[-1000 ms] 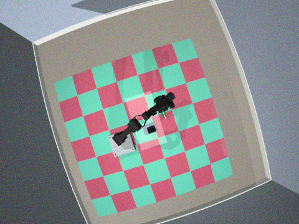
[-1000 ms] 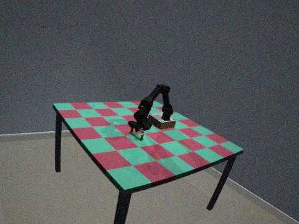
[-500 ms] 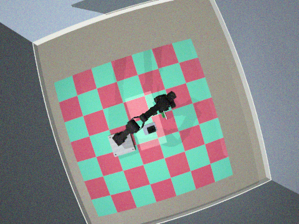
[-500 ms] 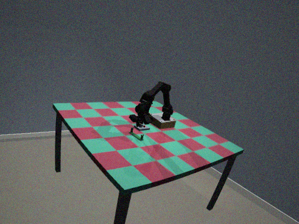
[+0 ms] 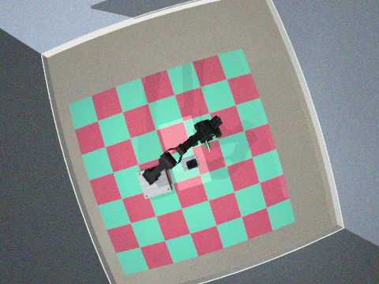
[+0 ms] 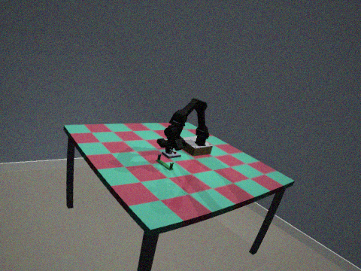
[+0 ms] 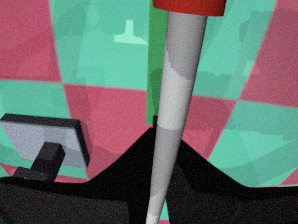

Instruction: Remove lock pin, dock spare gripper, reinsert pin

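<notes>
fingers closed on red-headed pin (image 7: 172, 95) | grey plate (image 5: 184, 163) (image 6: 175, 155) (image 7: 25, 134) bears black block (image 5: 192, 164) (image 7: 48, 159)

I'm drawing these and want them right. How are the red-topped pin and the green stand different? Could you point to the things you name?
The pin (image 7: 175, 90) is a round grey rod with a red end; the stand (image 6: 165, 164) (image 7: 151, 102) is a green strip with dark uprights.
The pin is held in the gripper (image 5: 207, 135) (image 6: 171, 150) (image 7: 158, 135); the stand sits on the table (image 5: 83, 108) (image 6: 158, 222) (image 7: 25, 40).
Both are long and thin.

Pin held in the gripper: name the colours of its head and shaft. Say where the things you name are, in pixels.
Red head, grey shaft (image 7: 173, 95); wrist view.
</notes>
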You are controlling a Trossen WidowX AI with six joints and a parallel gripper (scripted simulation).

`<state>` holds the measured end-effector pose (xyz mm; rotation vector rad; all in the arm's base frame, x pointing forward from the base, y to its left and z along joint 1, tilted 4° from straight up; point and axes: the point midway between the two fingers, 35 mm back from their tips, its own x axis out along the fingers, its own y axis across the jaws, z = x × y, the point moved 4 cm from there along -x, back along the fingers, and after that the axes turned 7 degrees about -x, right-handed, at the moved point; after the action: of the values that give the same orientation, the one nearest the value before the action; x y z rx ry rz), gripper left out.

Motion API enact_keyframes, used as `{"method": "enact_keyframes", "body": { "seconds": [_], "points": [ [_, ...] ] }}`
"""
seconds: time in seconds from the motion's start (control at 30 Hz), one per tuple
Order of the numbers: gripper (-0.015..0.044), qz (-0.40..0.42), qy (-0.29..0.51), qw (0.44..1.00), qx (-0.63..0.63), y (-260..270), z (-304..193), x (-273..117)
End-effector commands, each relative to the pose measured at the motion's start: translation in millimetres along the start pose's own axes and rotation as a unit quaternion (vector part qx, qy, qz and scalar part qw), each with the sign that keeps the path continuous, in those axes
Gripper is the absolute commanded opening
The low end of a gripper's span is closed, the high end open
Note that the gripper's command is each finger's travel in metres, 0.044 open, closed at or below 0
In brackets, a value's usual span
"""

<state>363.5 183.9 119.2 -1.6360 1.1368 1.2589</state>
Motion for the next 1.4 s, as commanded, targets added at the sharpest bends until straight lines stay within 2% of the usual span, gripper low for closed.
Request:
{"method": "enact_keyframes", "body": {
  "seconds": [0.0,1.37],
  "points": [
    [0.0000,0.000,-0.001,1.000,0.001,10,4,-3],
    [0.0000,0.006,-0.003,1.000,0.006,122,17,-18]
  ]
}}
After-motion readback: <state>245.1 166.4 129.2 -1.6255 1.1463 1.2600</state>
